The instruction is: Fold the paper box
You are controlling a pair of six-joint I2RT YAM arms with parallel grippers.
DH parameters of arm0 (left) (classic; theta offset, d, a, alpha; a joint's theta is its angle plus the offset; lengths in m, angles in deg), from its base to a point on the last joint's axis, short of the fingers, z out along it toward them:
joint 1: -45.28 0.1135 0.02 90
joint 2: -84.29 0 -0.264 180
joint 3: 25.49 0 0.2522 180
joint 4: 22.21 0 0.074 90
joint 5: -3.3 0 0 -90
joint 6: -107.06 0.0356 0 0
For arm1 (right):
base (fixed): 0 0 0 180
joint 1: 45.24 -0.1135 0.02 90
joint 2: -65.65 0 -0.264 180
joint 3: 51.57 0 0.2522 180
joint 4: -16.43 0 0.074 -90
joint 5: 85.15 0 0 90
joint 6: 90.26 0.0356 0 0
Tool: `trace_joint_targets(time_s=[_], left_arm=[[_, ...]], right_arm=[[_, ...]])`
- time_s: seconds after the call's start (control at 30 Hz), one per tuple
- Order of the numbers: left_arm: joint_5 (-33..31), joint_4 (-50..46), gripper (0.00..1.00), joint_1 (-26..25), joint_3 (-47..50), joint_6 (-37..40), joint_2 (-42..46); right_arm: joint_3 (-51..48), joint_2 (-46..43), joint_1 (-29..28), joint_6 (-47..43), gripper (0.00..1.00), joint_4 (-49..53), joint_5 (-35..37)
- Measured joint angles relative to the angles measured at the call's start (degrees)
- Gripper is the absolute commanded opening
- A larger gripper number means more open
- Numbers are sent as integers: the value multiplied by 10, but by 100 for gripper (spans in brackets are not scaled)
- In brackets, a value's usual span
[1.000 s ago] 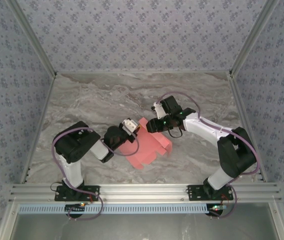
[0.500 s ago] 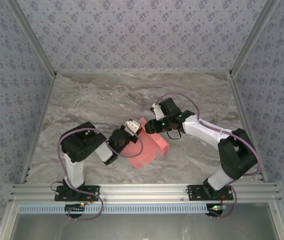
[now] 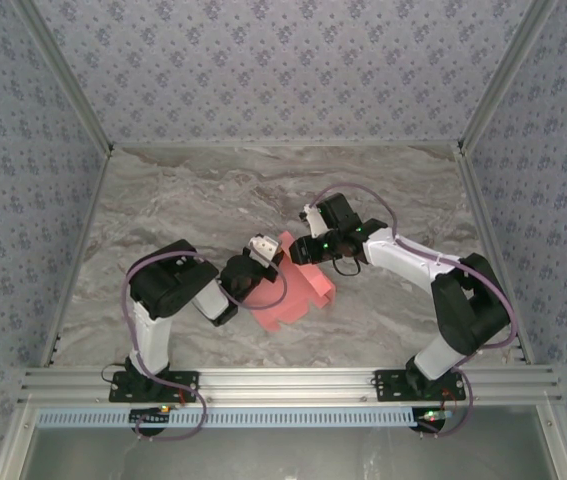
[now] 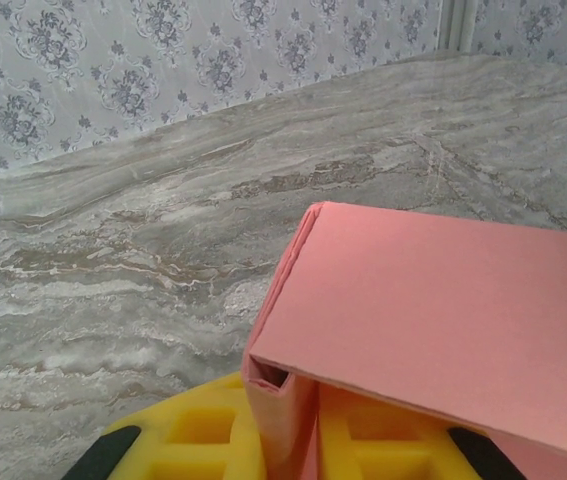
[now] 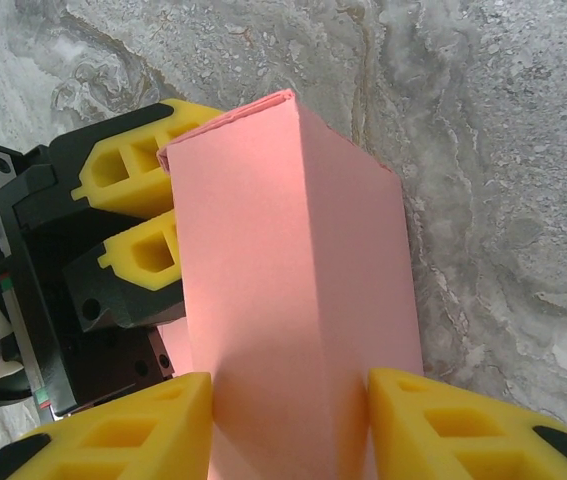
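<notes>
The paper box (image 3: 301,290) is salmon-pink card, partly folded into a hollow sleeve, and sits mid-table between both arms. My left gripper (image 3: 269,254) pinches a folded edge of it. In the left wrist view that edge stands between the yellow pads of my left gripper (image 4: 288,440), with a wide panel of the paper box (image 4: 443,310) slanting above. My right gripper (image 5: 288,425) is part open around the body of the paper box (image 5: 283,250), a pad pressed on each side. The left gripper's fingers (image 5: 123,165) hold the far end. From above, the right gripper (image 3: 305,250) meets the box's upper corner.
The grey marble tabletop (image 3: 193,200) is bounded by patterned walls on three sides, and an aluminium rail (image 3: 283,380) runs along the near edge. The left arm's purple cable (image 3: 128,290) loops beside its elbow.
The left gripper has moved right, toward the right gripper. The pink card was already a partly folded sleeve and has barely changed shape. The right arm has barely shifted.
</notes>
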Motion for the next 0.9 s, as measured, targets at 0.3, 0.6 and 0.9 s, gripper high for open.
trace_joint_targets(time_s=[0.3, 0.6, 0.9], left_arm=[[-7, 10, 14, 2, -21, -19, -22], [-9, 16, 1, 4, -19, -24, -24], [-18, 0, 21, 0, 10, -31, 6]], right_arm=[[0, 12, 14, 15, 44, -19, -31], [-7, 6, 33, 4, 48, -33, -45], [-50, -46, 52, -45, 58, -74, -75]])
